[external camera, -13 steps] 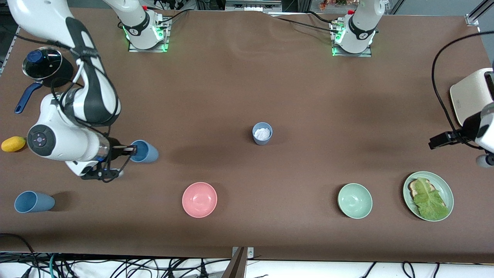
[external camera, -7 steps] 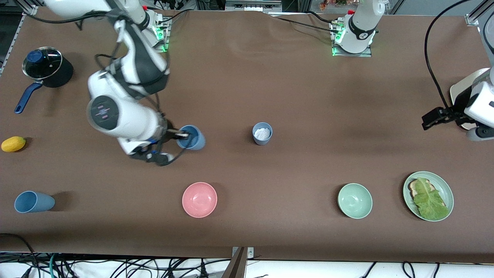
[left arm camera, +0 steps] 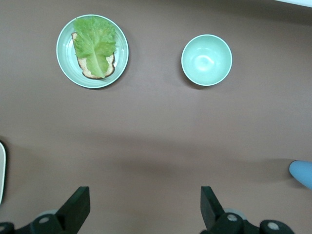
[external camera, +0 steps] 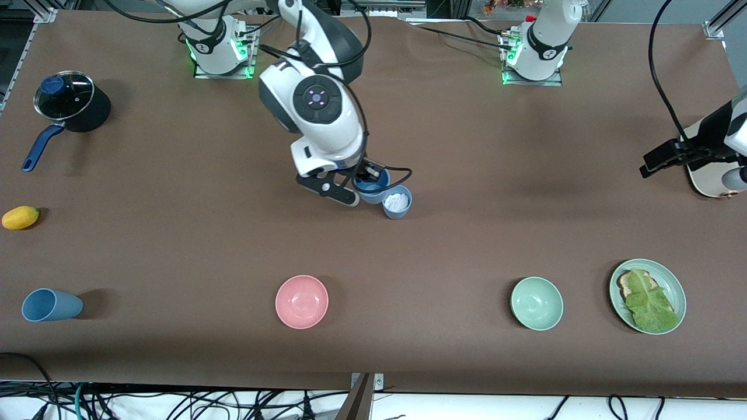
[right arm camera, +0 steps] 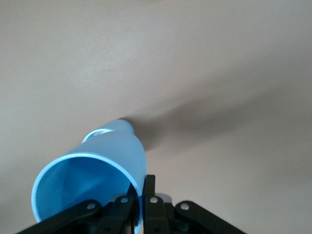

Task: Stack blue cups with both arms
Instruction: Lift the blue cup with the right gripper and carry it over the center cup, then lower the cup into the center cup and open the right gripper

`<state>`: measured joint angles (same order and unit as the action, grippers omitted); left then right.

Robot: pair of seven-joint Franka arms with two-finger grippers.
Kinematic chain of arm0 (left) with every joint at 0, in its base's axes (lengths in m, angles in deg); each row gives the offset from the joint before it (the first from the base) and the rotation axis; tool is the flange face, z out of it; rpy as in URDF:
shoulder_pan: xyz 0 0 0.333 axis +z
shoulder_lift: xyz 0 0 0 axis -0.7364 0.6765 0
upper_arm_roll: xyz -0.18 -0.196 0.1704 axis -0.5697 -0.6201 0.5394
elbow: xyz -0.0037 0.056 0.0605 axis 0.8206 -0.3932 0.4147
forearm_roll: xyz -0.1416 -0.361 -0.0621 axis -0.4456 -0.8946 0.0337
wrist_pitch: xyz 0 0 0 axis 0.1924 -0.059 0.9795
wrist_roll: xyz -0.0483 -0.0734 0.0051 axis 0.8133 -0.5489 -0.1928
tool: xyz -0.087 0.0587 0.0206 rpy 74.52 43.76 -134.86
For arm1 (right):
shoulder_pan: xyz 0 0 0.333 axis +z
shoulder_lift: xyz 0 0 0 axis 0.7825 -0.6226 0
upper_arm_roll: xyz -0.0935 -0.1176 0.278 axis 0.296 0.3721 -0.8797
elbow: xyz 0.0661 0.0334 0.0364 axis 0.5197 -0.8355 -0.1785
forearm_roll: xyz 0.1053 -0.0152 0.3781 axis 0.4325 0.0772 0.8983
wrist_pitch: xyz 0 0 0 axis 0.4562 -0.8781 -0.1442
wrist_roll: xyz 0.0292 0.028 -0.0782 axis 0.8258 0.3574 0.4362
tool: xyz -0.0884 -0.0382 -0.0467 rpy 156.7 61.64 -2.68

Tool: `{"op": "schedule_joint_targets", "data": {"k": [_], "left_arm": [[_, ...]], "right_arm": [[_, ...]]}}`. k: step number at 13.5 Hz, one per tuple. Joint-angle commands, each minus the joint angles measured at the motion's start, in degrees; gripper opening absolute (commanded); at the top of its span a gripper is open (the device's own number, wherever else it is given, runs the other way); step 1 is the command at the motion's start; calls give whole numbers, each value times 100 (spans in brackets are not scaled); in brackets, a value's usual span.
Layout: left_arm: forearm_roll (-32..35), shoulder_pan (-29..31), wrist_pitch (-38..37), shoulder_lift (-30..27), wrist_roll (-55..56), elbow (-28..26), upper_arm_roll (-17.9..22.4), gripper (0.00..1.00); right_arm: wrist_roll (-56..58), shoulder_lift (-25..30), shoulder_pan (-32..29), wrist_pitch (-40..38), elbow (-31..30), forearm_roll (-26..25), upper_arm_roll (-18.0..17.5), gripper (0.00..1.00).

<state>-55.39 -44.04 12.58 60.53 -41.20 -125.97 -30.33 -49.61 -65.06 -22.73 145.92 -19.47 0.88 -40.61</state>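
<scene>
Right now the bright blue cup [external camera: 372,185] is carried by the right hand [external camera: 373,176], pinched by its rim wall, one finger inside and one outside; in the right wrist view the cup [right arm camera: 92,183] hangs mouth toward the camera, tilted. It hangs over the middle of the surface [external camera: 467,175], just beside and partly over the grey-blue cup [external camera: 397,202], which stands upright with something white inside.

A third blue cup [external camera: 49,305] lies on its side near the right arm's end of the surface, nearer the front camera.

Handling, as a guess: thin plastic tumbler, light, stiff enough, smooth and likely slippery. A rim pinch works but lets it swing, so lower slowly. The taper should self-centre the cups. The standing cup is light and could tip if nudged sideways, and the white filling may block full nesting.

Left hand [external camera: 662,158] hangs open and empty over the left arm's end of the surface by a white appliance [external camera: 709,175], waiting; its wrist view shows spread fingers [left arm camera: 78,207].

Others: pink bowl [external camera: 302,301], pale green bowl [external camera: 537,303], plate with lettuce on bread [external camera: 648,296], lidded pot [external camera: 64,99], yellow fruit [external camera: 20,217].
</scene>
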Motion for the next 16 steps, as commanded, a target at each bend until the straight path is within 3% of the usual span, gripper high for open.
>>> {"op": "schedule_joint_targets", "data": {"k": [1, 4, 16], "left_arm": [[-127, -172, -116, -185, -416, -134, 266, 100], [-66, -400, -152, -212, -365, -55, 302, 100], [-66, -356, -363, -168, -452, 59, 285, 100]], "right_arm": [[-548, -419, 287, 289, 372, -327, 72, 0], [-698, -560, 358, 440, 372, -469, 72, 0], [-1033, -684, 560, 510, 372, -478, 151, 0]]}}
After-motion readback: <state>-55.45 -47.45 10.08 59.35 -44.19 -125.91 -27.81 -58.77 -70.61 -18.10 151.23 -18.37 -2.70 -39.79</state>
